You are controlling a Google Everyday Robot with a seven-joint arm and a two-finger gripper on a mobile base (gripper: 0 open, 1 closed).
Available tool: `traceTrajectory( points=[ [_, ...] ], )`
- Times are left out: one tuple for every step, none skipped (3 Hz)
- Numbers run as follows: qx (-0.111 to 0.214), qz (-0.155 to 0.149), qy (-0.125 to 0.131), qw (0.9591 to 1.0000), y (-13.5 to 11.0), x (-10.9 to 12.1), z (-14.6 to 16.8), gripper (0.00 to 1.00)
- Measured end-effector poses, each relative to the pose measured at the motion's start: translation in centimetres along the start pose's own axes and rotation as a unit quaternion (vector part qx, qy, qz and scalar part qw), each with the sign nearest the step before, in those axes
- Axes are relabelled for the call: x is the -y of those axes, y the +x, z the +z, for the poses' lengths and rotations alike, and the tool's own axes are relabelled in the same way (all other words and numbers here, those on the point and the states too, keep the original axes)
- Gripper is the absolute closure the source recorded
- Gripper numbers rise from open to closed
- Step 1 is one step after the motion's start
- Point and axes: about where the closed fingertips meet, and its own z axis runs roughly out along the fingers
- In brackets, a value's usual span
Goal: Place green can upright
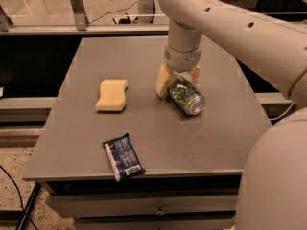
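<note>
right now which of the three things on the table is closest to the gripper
The green can, tipped over right at the gripper; the yellow sponge and dark blue snack packet sit well apart from it.

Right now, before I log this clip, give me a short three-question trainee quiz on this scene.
1. True or false: the green can stands upright on the table.
2. Where is the claw? A) at the can's far end B) over the table's front edge C) out of view
3. Name the two other items on the table.
Key: 1 false, it is tipped over; 2 A; 3 yellow sponge and blue packet.
</note>
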Motion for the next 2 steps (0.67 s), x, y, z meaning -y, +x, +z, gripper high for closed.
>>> traceTrajectory(
  points=[
    [0.000, 0.000, 0.000, 1.0000, -0.07, 0.03, -0.92, 0.82],
    [0.000, 0.000, 0.000, 1.0000, -0.08, 0.03, -1.11, 1.00]
  ],
)
